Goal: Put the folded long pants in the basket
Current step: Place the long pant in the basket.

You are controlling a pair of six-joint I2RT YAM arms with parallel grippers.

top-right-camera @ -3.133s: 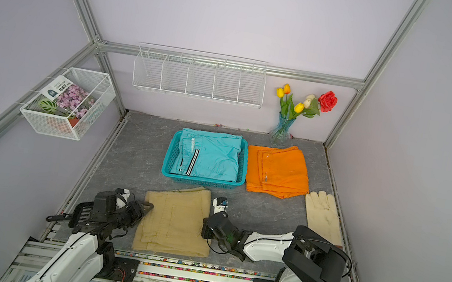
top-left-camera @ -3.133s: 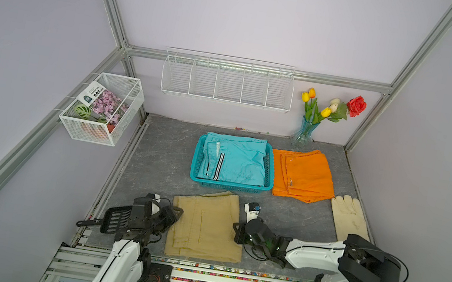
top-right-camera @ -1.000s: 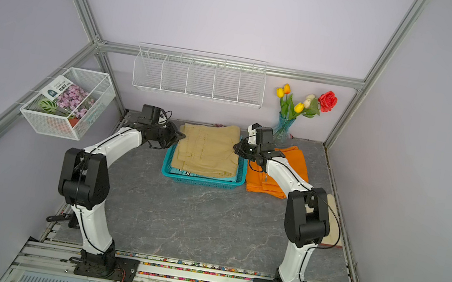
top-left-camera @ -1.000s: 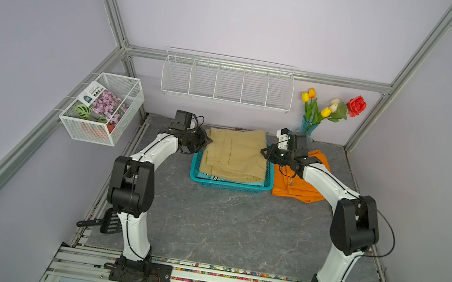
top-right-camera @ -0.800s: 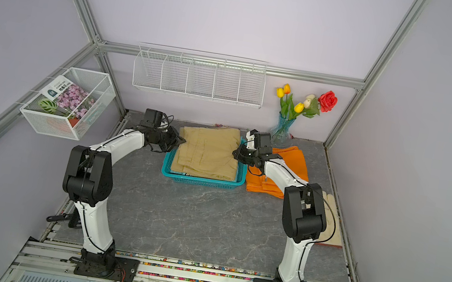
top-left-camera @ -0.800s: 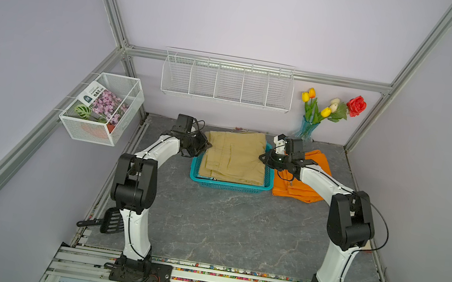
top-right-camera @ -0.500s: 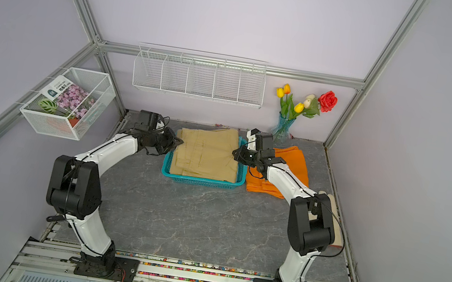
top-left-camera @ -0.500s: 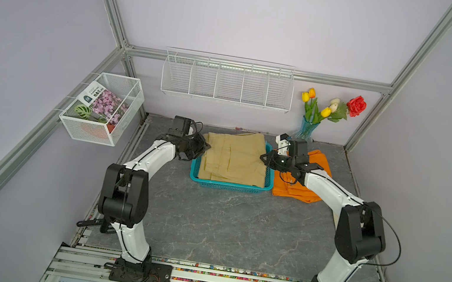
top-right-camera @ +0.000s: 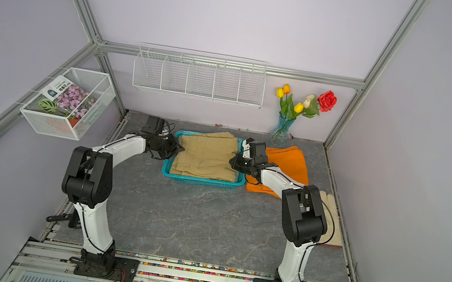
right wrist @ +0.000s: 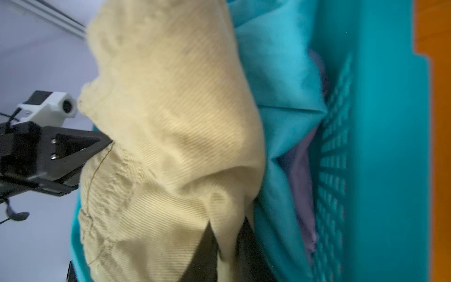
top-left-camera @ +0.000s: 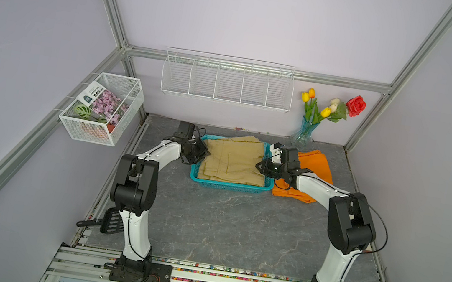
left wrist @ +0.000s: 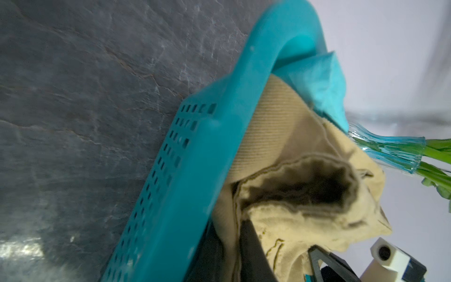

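Sitting on the table [top-left-camera: 219, 227], the basket [top-left-camera: 226, 184] holds tan pants [top-left-camera: 233, 161] over turquoise pants [right wrist: 280, 85] and lilac pants [right wrist: 302, 171]. Orange pants [top-left-camera: 314, 169] lie just beside it. Tan cloth sits between the jaws of the left gripper [top-left-camera: 205, 153] and right gripper [top-left-camera: 259, 166]; clamped or slack, I cannot tell.

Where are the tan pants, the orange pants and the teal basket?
tan pants [top-left-camera: 233, 161]: in a top view, middle of its top face.
orange pants [top-left-camera: 316, 167]: in a top view, bare far part.
teal basket [top-left-camera: 229, 186]: in a top view, near wall.
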